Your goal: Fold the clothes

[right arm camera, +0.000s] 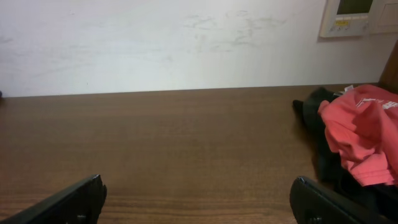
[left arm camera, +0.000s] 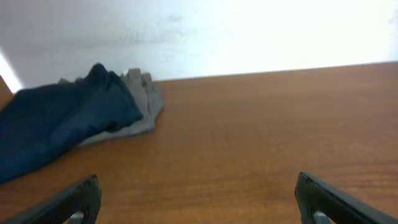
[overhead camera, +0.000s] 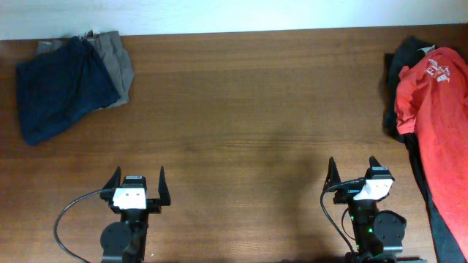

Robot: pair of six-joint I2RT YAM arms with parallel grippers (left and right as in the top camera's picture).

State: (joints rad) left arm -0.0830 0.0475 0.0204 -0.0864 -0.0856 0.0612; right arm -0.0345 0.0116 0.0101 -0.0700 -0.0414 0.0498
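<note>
Folded navy-blue shorts (overhead camera: pixel 55 88) lie at the table's far left corner, on top of folded grey shorts (overhead camera: pixel 117 62). Both show in the left wrist view, navy (left arm camera: pixel 56 124) in front of grey (left arm camera: pixel 143 99). A red white-printed T-shirt (overhead camera: pixel 439 109) lies crumpled at the right edge over a dark garment (overhead camera: pixel 406 62); it also shows in the right wrist view (right arm camera: pixel 364 130). My left gripper (overhead camera: pixel 136 177) is open and empty near the front edge, as the left wrist view (left arm camera: pixel 198 186) shows. My right gripper (overhead camera: pixel 354 168) is open and empty at the front right, as the right wrist view (right arm camera: pixel 199 190) shows.
The brown wooden table (overhead camera: pixel 248 109) runs to a white wall (right arm camera: pixel 174 43) at the back. A wall controller panel (right arm camera: pixel 357 15) hangs at the upper right. A black cable (overhead camera: pixel 69 215) loops by the left arm's base.
</note>
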